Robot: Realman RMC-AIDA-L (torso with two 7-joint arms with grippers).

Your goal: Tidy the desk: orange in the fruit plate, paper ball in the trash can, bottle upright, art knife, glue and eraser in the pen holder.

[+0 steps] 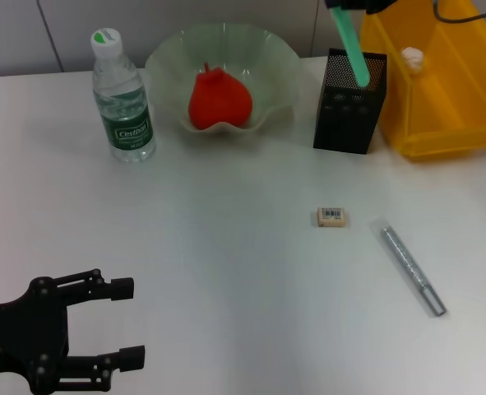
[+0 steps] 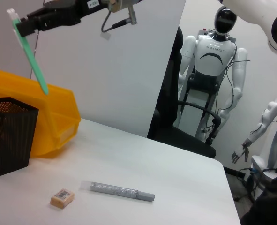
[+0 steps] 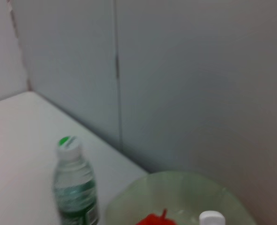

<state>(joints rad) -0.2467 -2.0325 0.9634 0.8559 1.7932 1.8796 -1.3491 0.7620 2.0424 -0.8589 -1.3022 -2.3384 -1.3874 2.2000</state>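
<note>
The right gripper (image 2: 23, 28), jaws clenched on the green knife (image 1: 351, 45) above the holder (image 1: 349, 103), could drop it skewed onto the rim. The left gripper (image 1: 127, 322) idles, released.

I see the surface (image 1: 226, 271) as plain white with a smooth, matt finish. The bottle (image 1: 122, 99) is clear, glossy plastic with a green label wrap and a white-and-green cap. The fruit plate (image 1: 271, 62) looks like pale green translucent plastic with a frosted sheen; the orange (image 1: 219, 100) in it has a smooth red-orange skin. The pen holder (image 1: 349, 103) is black perforated metal mesh, matt. The trash can (image 1: 448, 90) is bright yellow plastic, slightly glossy. The eraser (image 1: 331, 217) is dull beige with a paper barcode label. I read the grey stick (image 1: 413, 271) as speckled and faintly metallic. The left gripper (image 1: 131, 322) is matt black.
</note>
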